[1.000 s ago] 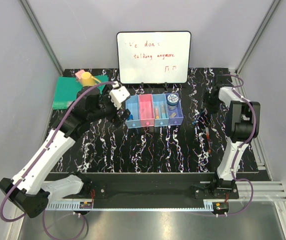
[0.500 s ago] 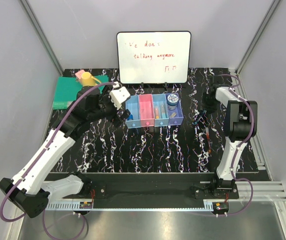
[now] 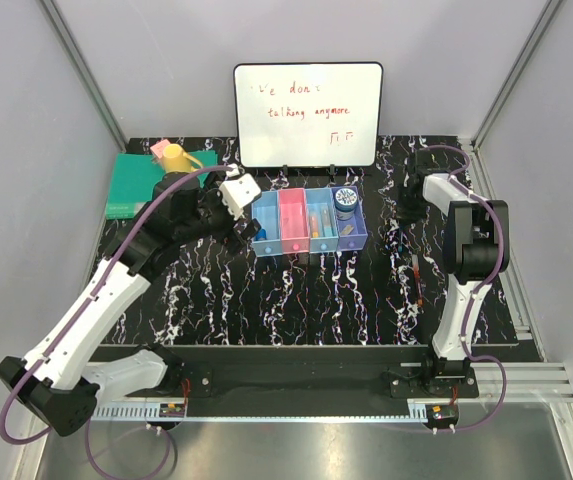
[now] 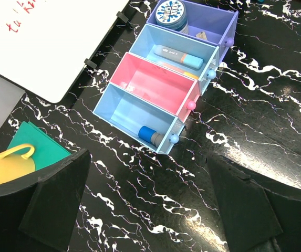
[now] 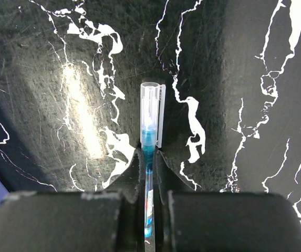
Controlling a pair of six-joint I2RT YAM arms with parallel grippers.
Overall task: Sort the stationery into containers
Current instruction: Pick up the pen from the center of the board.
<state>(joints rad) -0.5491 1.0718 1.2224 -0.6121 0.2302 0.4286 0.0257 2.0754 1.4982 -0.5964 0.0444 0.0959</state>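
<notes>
The four joined bins [image 3: 309, 222] stand mid-table, also in the left wrist view [image 4: 139, 113]. The near blue bin holds a blue-capped marker [image 4: 151, 134], the pink bin [image 4: 155, 84] looks bare, the second blue bin holds a marker [image 4: 176, 55], and the purple bin holds the patterned roll [image 4: 171, 12] and a tan block [image 4: 201, 35]. My left gripper [image 4: 153, 210] is open and empty, hovering left of the bins [image 3: 234, 228]. My right gripper [image 5: 149, 157] is shut on a thin blue pen [image 5: 150, 121] with a clear cap, right of the bins [image 3: 406, 205].
Thin pens [image 3: 418, 275] lie on the table in front of the right gripper. A whiteboard [image 3: 308, 115] stands behind the bins. A yellow mug [image 3: 174, 157] sits on a green book [image 3: 136, 185] at the back left.
My right gripper has moved slightly left to the blue pen, which still lies on the table. The left arm has not moved.
</notes>
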